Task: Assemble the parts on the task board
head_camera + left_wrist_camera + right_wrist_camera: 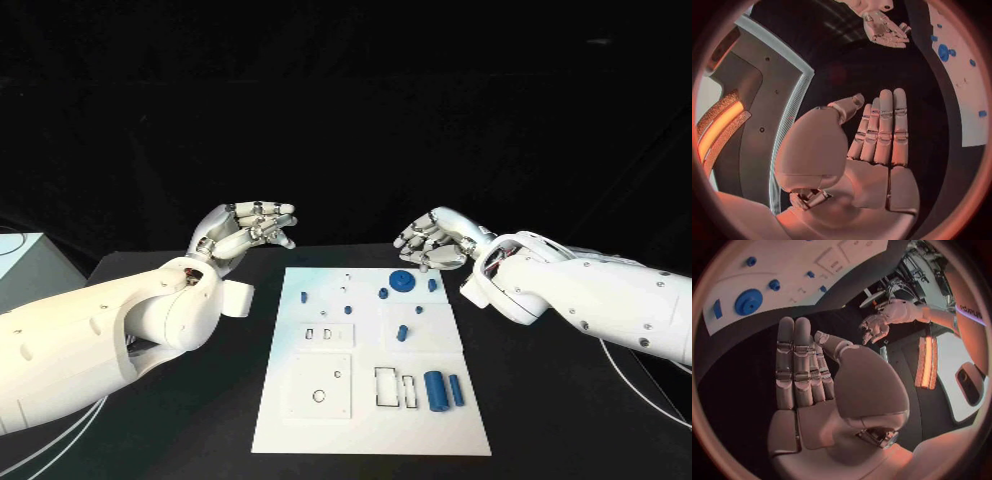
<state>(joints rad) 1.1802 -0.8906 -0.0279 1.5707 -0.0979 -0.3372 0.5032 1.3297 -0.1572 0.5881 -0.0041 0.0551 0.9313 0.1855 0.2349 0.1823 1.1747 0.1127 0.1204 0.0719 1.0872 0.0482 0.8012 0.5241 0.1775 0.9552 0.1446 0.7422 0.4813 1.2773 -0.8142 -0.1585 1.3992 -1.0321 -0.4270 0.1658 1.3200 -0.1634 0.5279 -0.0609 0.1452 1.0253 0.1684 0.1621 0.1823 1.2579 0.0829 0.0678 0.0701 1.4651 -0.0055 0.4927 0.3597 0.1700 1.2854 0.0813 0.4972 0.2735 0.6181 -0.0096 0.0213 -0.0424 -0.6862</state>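
Head view: board (368, 400), white, flat at mid-bench (577, 420), black. Parts on it, blue: disc (402, 281) near far edge; small pegs (384, 293) beside the disc; two cylinders (434, 389) lying side by side near the right edge, near end. Left hand (248, 228) raised off the far-left corner of the board, holding nothing; wrist view shows its fingers (886, 130) extended side by side, not curled. Right hand (437, 240) raised past the far-right corner, near the disc, holding nothing; fingers (795, 365) likewise straight and together in its wrist view.
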